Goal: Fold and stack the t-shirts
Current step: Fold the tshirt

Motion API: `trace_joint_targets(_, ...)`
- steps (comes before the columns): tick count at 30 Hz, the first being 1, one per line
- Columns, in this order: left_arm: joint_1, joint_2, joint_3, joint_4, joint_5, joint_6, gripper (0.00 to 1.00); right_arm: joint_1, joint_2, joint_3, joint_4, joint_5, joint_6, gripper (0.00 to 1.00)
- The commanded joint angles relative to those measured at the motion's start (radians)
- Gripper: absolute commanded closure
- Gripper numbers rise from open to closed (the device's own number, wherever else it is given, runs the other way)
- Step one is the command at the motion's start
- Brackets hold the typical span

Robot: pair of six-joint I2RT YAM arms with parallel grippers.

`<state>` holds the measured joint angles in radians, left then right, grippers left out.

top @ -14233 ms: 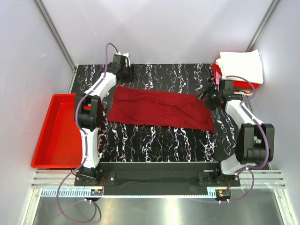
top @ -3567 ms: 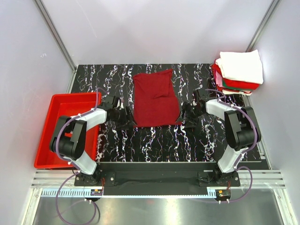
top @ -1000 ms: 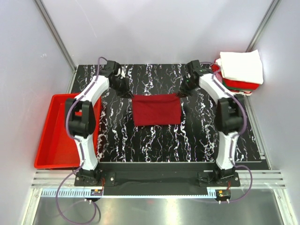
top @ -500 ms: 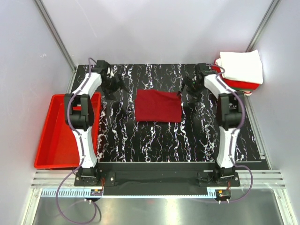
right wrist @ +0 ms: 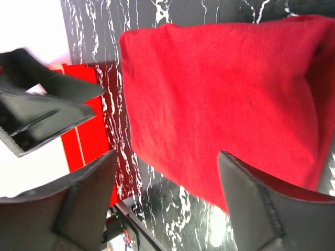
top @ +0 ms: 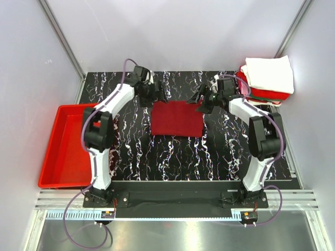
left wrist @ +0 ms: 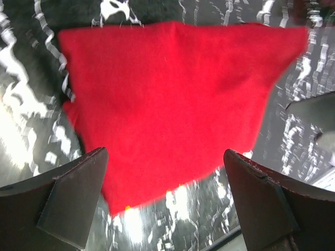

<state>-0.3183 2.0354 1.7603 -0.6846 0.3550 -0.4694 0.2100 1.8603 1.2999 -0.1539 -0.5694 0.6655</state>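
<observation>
left claw (top: pixel 160 94) spread wide, empty | right claw (top: pixel 199 100) likewise | both near maroon cloth (top: pixel 177 119) far corners

probably a lab: white-walled, metal-framed enclosure (top: pixel 172 31).

White-shelled left arm (top: pixel 118 98) and right arm (top: pixel 239 107), black joints, purple cables (top: pixel 124 70), dark wedge-shaped tool fingers (left wrist: pixel 68 204)
</observation>
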Motion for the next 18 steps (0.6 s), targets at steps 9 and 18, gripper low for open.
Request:
trace_joint_targets(9,0.007,0.298,0.216,-0.026,-0.014,0.067,0.01,-0.001,0.321,0.035,0.349,-0.158,0.164,0.35)
trace_joint_targets(18,-0.008,0.214,-0.120,0.033,-0.048,0.075,0.01,0.029,0.171,-0.282,0.251,0.052,0.151,0.36)
